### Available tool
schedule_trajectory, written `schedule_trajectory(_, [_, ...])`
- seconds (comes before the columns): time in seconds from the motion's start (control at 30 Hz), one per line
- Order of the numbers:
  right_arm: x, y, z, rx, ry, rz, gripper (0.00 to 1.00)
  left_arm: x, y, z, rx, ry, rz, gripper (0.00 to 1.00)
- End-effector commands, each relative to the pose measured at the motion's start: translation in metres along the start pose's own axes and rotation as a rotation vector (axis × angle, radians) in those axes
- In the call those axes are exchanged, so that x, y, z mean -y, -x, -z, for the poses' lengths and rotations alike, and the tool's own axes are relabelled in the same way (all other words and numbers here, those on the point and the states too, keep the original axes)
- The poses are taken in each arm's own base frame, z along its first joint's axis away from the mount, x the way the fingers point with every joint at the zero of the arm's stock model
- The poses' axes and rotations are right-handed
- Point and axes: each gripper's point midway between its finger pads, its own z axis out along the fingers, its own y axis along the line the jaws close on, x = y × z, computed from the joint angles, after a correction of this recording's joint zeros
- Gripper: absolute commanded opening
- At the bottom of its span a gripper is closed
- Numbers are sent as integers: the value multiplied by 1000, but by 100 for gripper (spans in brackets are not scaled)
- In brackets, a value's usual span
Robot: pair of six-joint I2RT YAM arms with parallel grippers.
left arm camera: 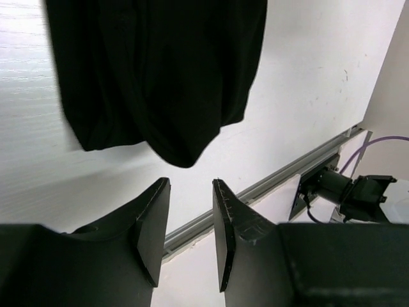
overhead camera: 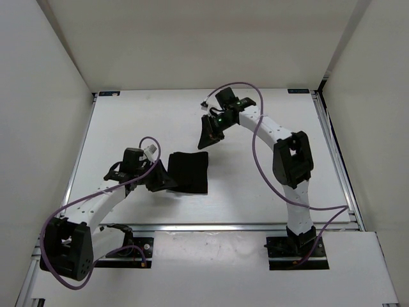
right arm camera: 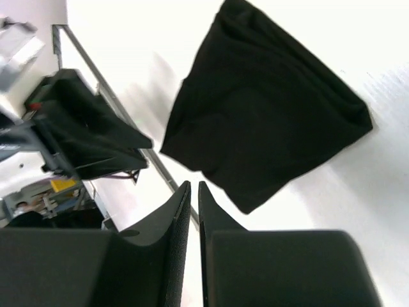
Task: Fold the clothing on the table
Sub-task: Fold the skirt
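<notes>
left arm: reaches from lower left toward frame centre, left gripper (overhead camera: 161,178) low, just beside left edge of plain black soft fabric garment (overhead camera: 189,171). fingers (left arm camera: 150,230) apart, clear gap, nothing between.
right arm: rises from lower right, bends left; right gripper (overhead camera: 208,137) points down-frame, near garment's upper right corner, apart from it. fingers (right arm camera: 172,217) nearly together, thin slit, nothing in it.
garment: compact folded rectangle, matte, soft rounded edges, flat at centre of large white flat table (overhead camera: 140,121).

Place: robot lab cell.
Fixtures: two arms (overhead camera: 293,160) bolted at 6 o'clock on rail-edged white table (overhead camera: 147,112).
Enclosure: white walls (overhead camera: 38,96), 9 to 3 o'clock.
</notes>
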Motion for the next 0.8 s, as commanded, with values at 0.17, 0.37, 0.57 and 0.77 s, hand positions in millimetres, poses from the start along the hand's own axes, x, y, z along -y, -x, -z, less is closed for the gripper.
schedule_trajectory(0.17, [-14, -10, 26, 23, 22, 37, 14, 31, 20, -6, 71, -88, -60, 44])
schedule_trajectory(0.37, [-20, -18, 22, -3, 32, 45, 14, 20, 27, -21, 75, -20, -92, 43])
schedule_trajectory(0.57, [-11, -19, 24, 0, 17, 34, 15, 13, 17, -32, 21, 13, -105, 43])
schedule_trajectory(0.77, [-7, -17, 36, 38, 13, 16, 13, 6, 7, -34, -17, 41, -110, 10])
